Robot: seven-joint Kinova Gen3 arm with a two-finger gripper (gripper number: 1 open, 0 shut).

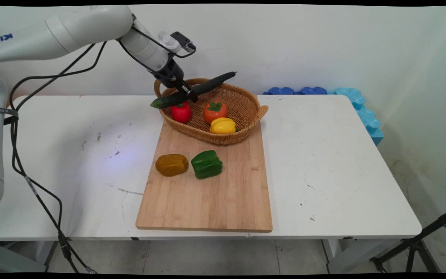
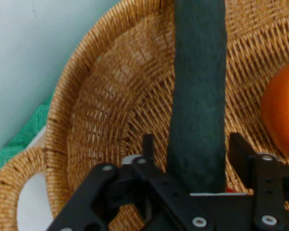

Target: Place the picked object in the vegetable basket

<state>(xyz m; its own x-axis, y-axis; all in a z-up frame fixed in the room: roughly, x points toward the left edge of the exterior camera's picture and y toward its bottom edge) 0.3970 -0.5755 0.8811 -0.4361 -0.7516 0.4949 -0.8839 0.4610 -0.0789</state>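
The pincer [image 1: 187, 93] is clamped on a long dark green cucumber [image 1: 196, 90], gripping it nearer its lower left end and holding it tilted in the air over the wicker basket [image 1: 246, 128]. Below it in the basket sit a red pepper [image 1: 181, 112], an orange persimmon [image 1: 215, 111] and a yellow pepper [image 1: 223, 125]. The basket rests on a wooden board [image 1: 227, 193] on the desk [image 1: 323, 155].

My jaws hold the cucumber [image 1: 192, 90] over the basket [image 1: 246, 116]. The basket sits on the board's [image 1: 223, 193] far end, three veggies inside.
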